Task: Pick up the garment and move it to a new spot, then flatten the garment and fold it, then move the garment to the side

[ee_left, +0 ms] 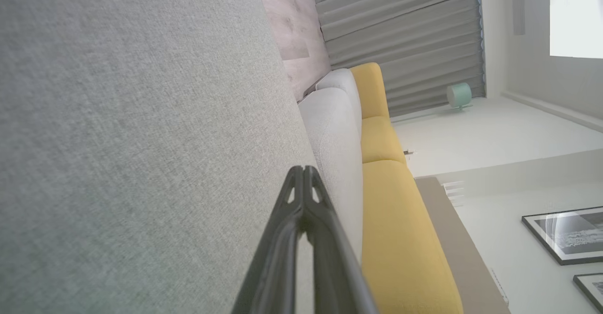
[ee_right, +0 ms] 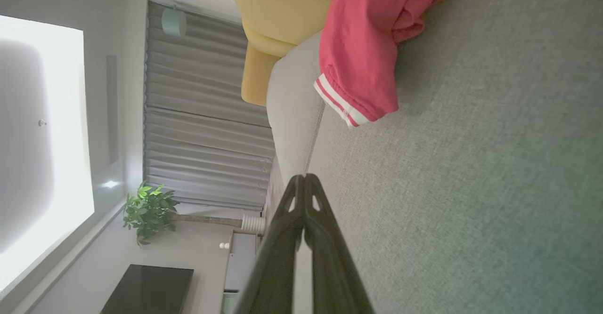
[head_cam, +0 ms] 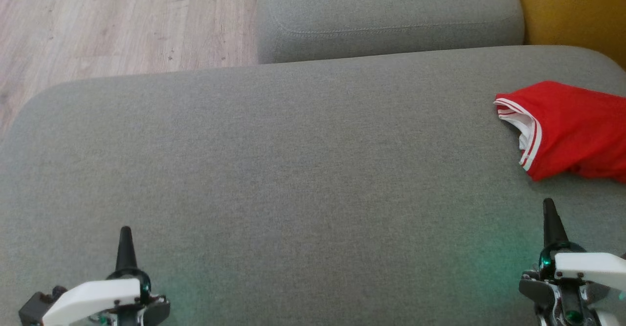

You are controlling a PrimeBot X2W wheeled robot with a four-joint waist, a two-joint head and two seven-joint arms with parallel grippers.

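Your left gripper (head_cam: 125,230) sits at the near left over the grey seat cushion (head_cam: 293,169). Its two dark fingers are pressed together into a single point and hold nothing. In the left wrist view the fingers meet at their tips, with a slim gap showing lower down between them.

Your right gripper (head_cam: 548,203) sits at the near right over the same cushion. It is also closed tight and empty, and its tips meet in the right wrist view too.

The red garment (head_cam: 572,130) lies crumpled on the cushion at the far right, and part of it runs off the right edge of the head view. Its striped cuff (head_cam: 530,142), white with red lines, faces left and is open enough to show a white inside. The garment is beyond your right gripper's tips, near them but not touching. It is well apart from your left gripper, with bare cushion between them.

A second grey cushion (head_cam: 386,18) lies beyond the far edge of the seat. A yellow sofa section (head_cam: 577,8) stands at the far right behind the garment. A pale wooden floor (head_cam: 98,23) shows at the far left. A faint green glow lies on the fabric beside each gripper.
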